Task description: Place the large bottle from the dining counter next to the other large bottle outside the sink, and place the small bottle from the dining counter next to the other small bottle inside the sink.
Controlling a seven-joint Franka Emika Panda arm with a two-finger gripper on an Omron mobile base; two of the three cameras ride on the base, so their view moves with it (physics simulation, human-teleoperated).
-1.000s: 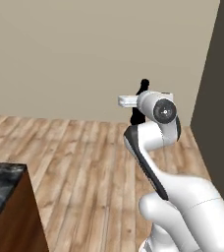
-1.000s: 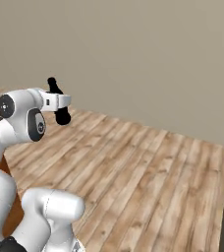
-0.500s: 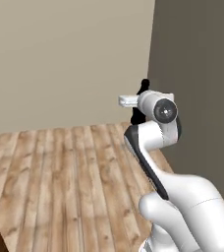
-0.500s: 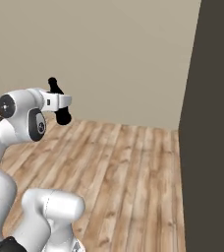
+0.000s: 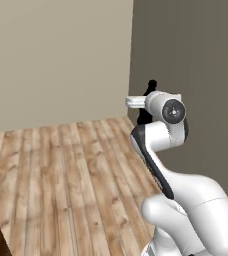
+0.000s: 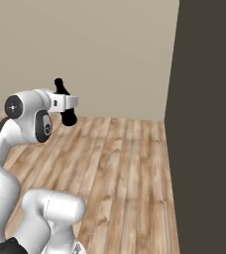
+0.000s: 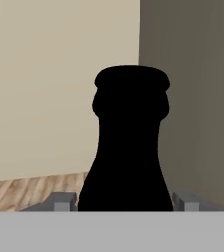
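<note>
A big dark grey flat wall panel stands tall on the right side of the right base view and takes the upper right of the left base view. Beside it a plain cream wall covers the upper left of both base views. Under them lies a light brown wooden plank floor, across the lower middle of both views.

The white robot arm with dark joints rises from the lower right of the left base view and from the lower left of the right base view. It is folded up high, with the hand held near the middle of each picture.

The two-finger gripper is closed around the tall black glass bottle with a slim neck. In the hand view the bottle sits in the middle of the frame, and a small grey finger tip shows on each side of its wide lower part. Its long side runs from the bottom of that frame to the top, with the round mouth at the top, pointing away from the hand.

In the right base view the bottle shows as a dark shape in the upper left, poking out above and below the hand. It stands almost upright, leaning a little, high above the floor.

No containers can be seen.
</note>
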